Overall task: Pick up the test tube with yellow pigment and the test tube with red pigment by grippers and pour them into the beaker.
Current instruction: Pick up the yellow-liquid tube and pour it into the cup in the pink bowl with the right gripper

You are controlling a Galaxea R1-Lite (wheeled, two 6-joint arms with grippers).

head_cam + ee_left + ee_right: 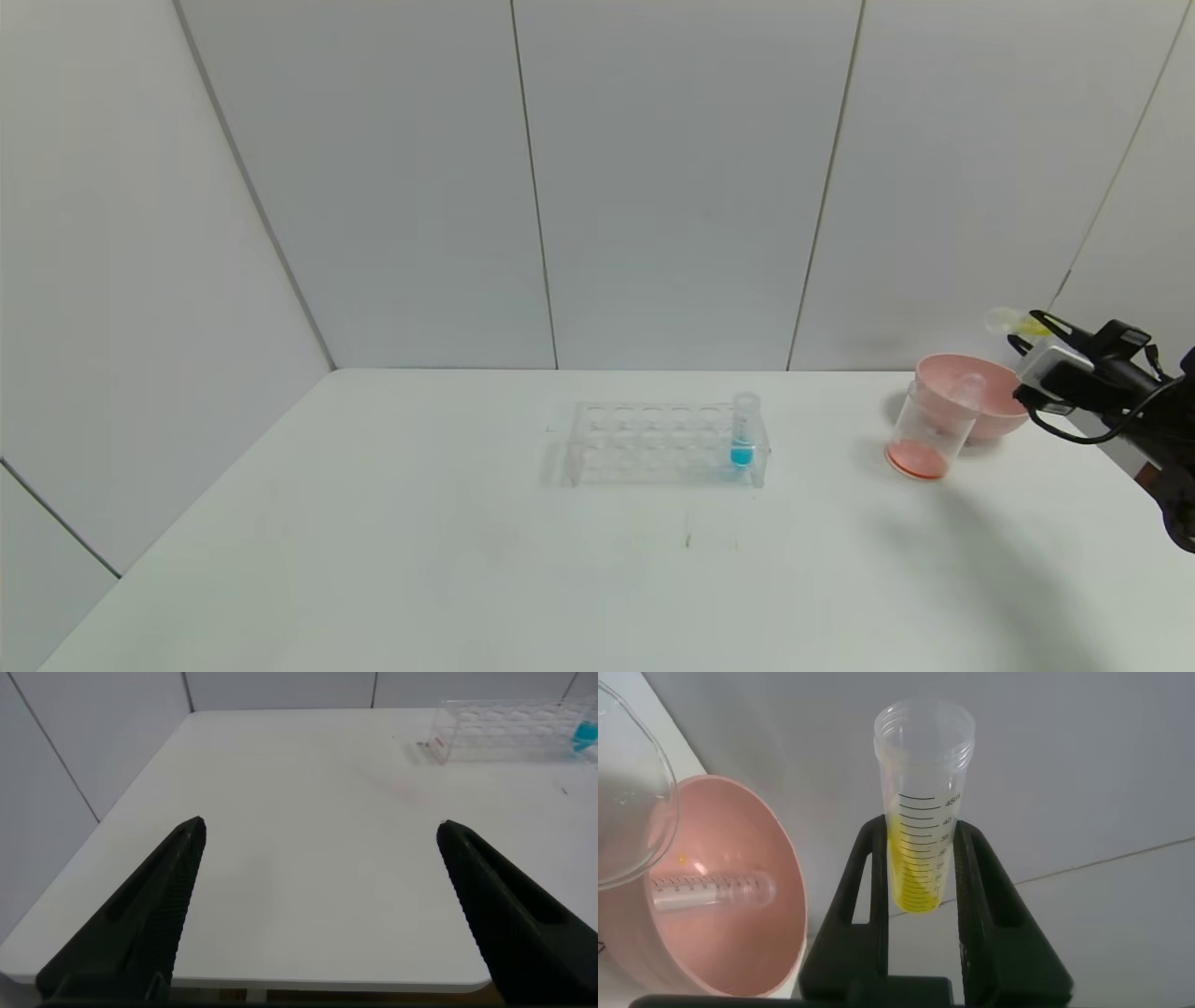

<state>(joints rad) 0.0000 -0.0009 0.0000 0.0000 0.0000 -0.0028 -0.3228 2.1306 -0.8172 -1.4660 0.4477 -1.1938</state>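
My right gripper (1038,329) is at the far right, above and beside the pink bowl, shut on the test tube with yellow pigment (1008,320). In the right wrist view the fingers (864,887) clamp the tube (924,784) across its lower part, with yellow liquid inside it. The tube is tilted, mouth toward the beaker. The beaker (924,434) stands in front of the bowl and holds orange-red liquid at its bottom; its rim also shows in the right wrist view (640,812). No tube with red liquid shows. My left gripper (320,826) is open and empty over the table's near left part.
A pink bowl (994,411) stands behind the beaker; a clear empty tube (710,891) lies inside it. A clear tube rack (644,443) stands mid-table with a blue-bottomed tube (742,431) at its right end. The table's front edge (280,985) is close under the left gripper.
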